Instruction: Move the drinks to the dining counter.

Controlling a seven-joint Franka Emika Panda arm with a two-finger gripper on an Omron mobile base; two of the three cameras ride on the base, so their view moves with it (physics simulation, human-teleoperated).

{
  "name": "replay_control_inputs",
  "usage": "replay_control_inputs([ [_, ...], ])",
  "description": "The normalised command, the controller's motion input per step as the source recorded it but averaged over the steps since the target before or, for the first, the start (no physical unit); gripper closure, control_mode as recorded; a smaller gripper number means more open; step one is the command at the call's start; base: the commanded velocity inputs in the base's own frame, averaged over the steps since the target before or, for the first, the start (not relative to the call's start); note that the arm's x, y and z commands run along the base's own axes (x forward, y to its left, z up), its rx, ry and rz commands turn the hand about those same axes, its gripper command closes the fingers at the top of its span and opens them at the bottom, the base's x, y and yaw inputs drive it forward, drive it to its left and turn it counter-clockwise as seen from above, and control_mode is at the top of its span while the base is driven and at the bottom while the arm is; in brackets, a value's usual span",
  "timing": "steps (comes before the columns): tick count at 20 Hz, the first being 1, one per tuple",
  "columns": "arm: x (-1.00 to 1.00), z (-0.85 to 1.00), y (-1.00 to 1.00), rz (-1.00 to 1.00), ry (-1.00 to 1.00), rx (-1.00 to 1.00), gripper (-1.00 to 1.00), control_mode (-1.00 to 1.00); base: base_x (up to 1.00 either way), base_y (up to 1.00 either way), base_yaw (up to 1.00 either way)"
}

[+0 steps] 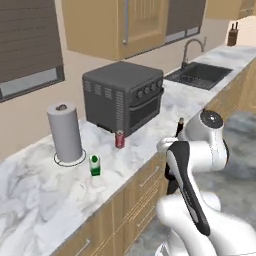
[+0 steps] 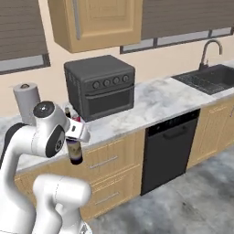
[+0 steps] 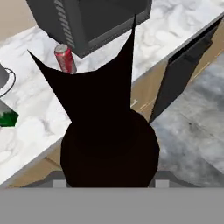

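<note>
Wine bottle [image 2: 75, 151] sat nearest, clamped in the gripper [image 2: 77, 132], carried off the worktop [image 2: 151, 103] in front of the cabinet drawers. Grip looked high, around the shoulder or neck, with the body hanging below. Glass, so probably heavy, slick and breakable; a hold lower on the body would swing less. Soda can [image 1: 119, 139] stood by the oven [image 1: 122, 95], carton [image 1: 94, 165] near the paper towel roll [image 1: 65, 132], left on the worktop. Dining counter wasn't in sight.

wine bottle [image 1: 179, 126] mostly behind arm | carton [image 3: 6, 117] cut by edge
</note>
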Motion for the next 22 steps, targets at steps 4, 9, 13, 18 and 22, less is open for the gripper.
replay_control_inputs([
  [4,0.00,0.00,0.00,0.00,0.00,0.00,1.00,1.00,0.13,-0.28,-0.83],
  [9,0.00,0.00,0.00,0.00,0.00,0.00,1.00,1.00,0.16,-0.18,-0.83],
  [13,0.00,0.00,0.00,0.00,0.00,0.00,1.00,1.00,0.16,-0.14,-0.82],
  [18,0.00,0.00,0.00,0.00,0.00,0.00,1.00,1.00,0.12,-0.19,-0.83],
  [22,0.00,0.00,0.00,0.00,0.00,0.00,1.00,1.00,0.16,-0.21,-0.82],
])
